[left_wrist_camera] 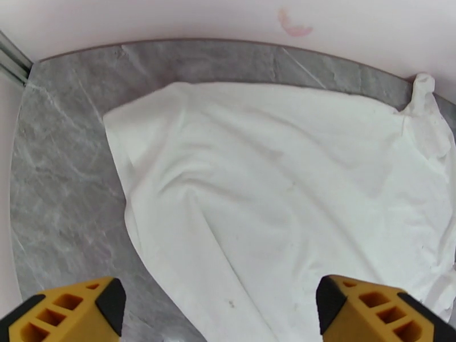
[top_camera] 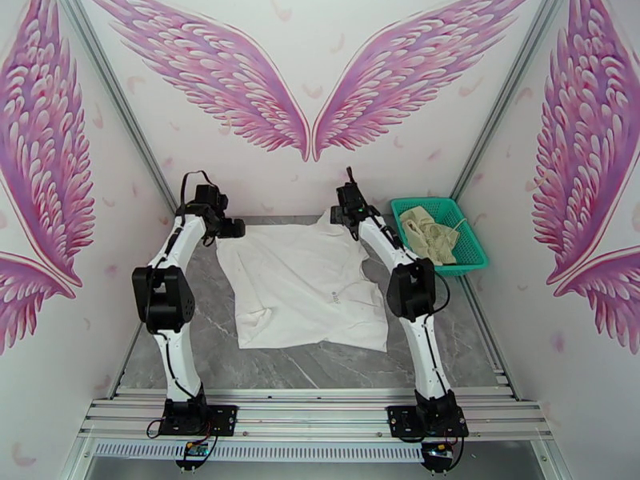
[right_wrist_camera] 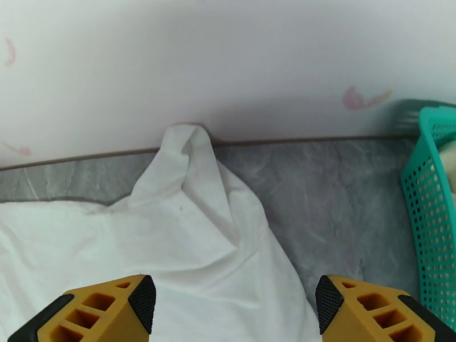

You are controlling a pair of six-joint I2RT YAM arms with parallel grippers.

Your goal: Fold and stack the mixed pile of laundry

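Starting nearest the arm bases, bare grey marble table lies on the near side of the white shirt, whose near hem runs unevenly and is rumpled at its left corner. The shirt lies spread mostly flat on the table between the two arms, with soft creases across it and a small dark chest mark on its right half.

At the shirt's far left corner sits the left gripper. Its yellow fingers stand wide apart with nothing held between them, and the cloth lies below. At the shirt's far right corner sits the right gripper, also spread wide and holding nothing. Just beyond it a bunched peak of cloth stands up from the shirt against the foot of the wall. Whether either gripper touches the fabric cannot be told.

Right of the shirt's far right corner, apart from it, a teal mesh basket rests on the table by the side wall. The cream-beige garment lies crumpled inside it, a thin cord showing near its right side.

Beyond the shirt rises the pale wall painted with pink wings
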